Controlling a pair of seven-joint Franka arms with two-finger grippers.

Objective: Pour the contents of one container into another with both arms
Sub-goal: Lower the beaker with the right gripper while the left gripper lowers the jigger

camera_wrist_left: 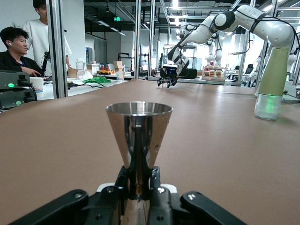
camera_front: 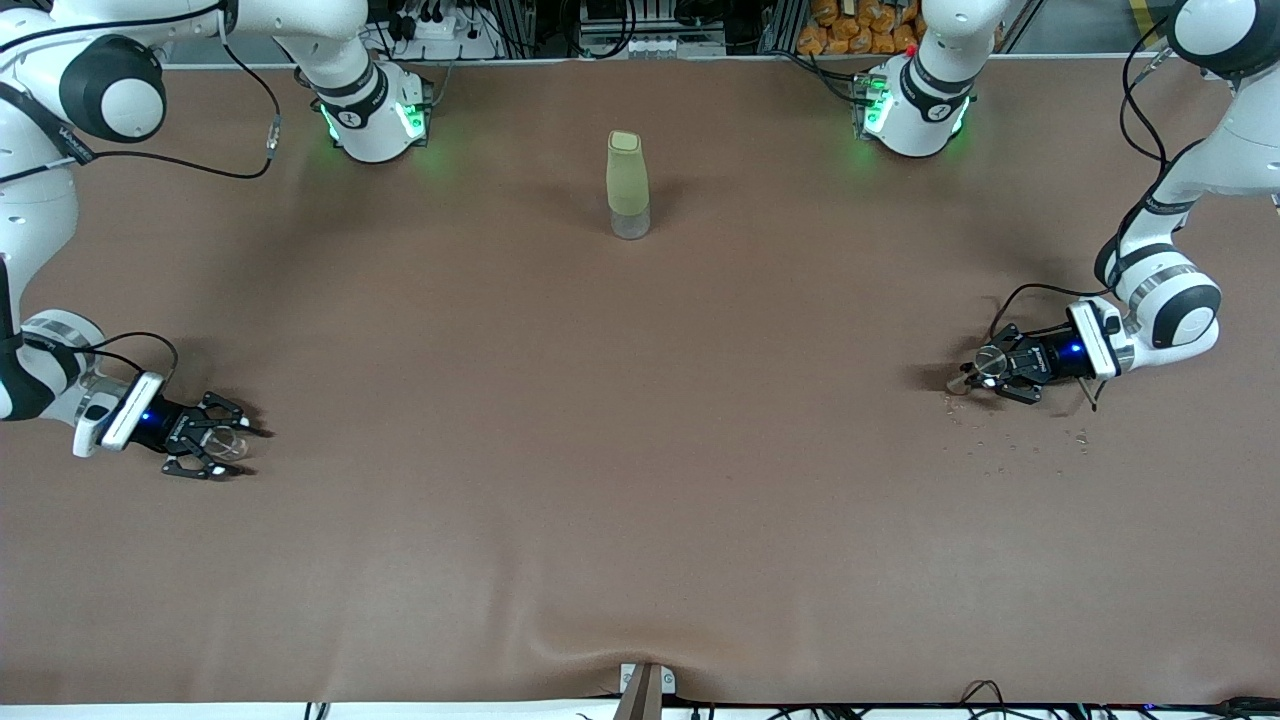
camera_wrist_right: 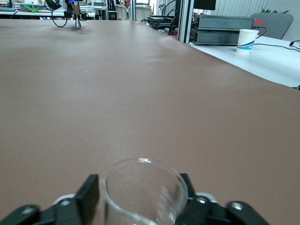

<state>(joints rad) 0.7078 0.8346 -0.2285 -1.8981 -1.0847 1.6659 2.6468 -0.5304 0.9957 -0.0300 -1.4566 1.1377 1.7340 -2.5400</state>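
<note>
At the table's three o'clock edge, the left gripper (camera_front: 985,372) sits low on the brown cloth (camera_front: 640,480), fingers clamped on the stem of a metal cone cup (camera_wrist_left: 138,136), kept upright so nothing tips out. At nine o'clock the right gripper (camera_front: 222,446) has its fingers apart around a clear glass beaker (camera_wrist_right: 144,192), also upright. A tall green bottle (camera_front: 628,185) stands at twelve o'clock.
</note>
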